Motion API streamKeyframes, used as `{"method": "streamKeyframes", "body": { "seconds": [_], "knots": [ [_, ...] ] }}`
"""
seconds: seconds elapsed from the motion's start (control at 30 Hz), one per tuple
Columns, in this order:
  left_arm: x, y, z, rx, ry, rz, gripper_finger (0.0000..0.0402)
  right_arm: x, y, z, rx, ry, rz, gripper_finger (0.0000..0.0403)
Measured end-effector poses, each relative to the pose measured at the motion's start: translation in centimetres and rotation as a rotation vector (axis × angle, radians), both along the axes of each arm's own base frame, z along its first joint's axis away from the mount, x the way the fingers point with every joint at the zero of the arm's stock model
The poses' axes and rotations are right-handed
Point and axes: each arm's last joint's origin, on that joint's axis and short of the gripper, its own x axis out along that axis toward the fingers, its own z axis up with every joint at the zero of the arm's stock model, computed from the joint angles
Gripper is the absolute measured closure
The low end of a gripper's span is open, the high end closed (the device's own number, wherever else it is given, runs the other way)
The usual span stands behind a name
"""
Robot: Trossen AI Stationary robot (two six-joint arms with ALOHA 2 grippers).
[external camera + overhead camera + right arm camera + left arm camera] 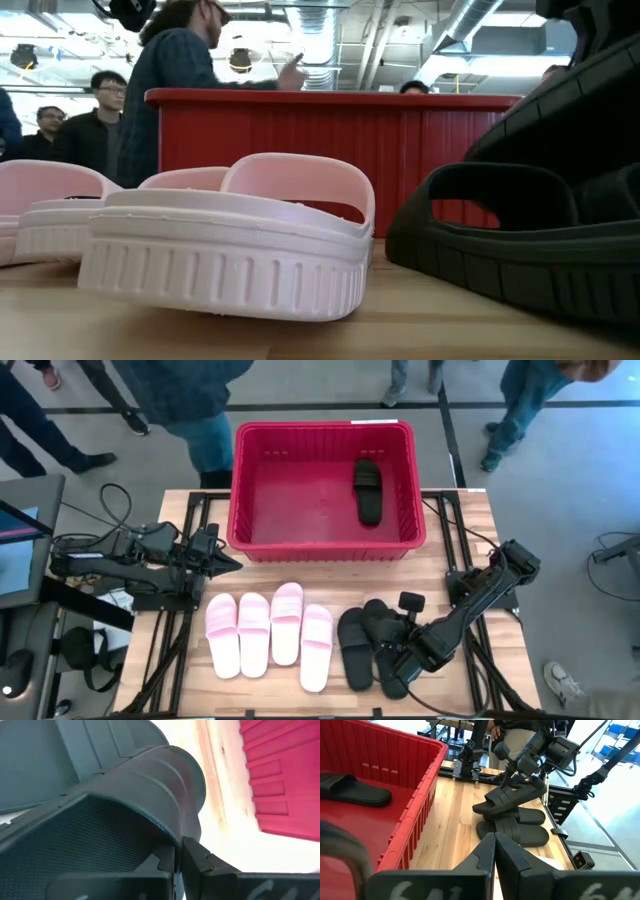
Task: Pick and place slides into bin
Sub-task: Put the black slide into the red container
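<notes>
The slides sit in two groups low in the high view: four pink slides (268, 632) side by side at lower centre, and black slides (358, 645) bunched just right of them. You have one black slide in the bin (368, 490) already, lying in the bin's upper right part. The red bin (250, 510) fills the upper centre of the table (470, 540). Your right gripper (395, 660) is down at lower right, closed on a black slide (512, 797), which the left wrist view shows tilted up above the others. Your left gripper (232, 563) waits at middle left, fingers closed on nothing, just outside the bin's lower left corner.
</notes>
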Motion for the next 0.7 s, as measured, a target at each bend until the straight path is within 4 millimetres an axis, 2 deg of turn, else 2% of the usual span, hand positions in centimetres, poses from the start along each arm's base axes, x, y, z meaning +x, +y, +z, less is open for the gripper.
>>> {"method": "streamKeyframes", "body": {
  "seconds": [0.33, 0.7],
  "knots": [
    [0.0, 0.0, 0.0, 0.003, 0.0, -0.001, 0.0401, 0.2, 0.1, 2.3, -0.005, -0.001, 0.0, 0.0402],
    [0.0, 0.0, 0.0, 0.006, 0.0, -0.003, 0.0401, 0.7, 0.2, 7.2, 0.022, -0.058, 0.0, 0.0402]
  ]
}}
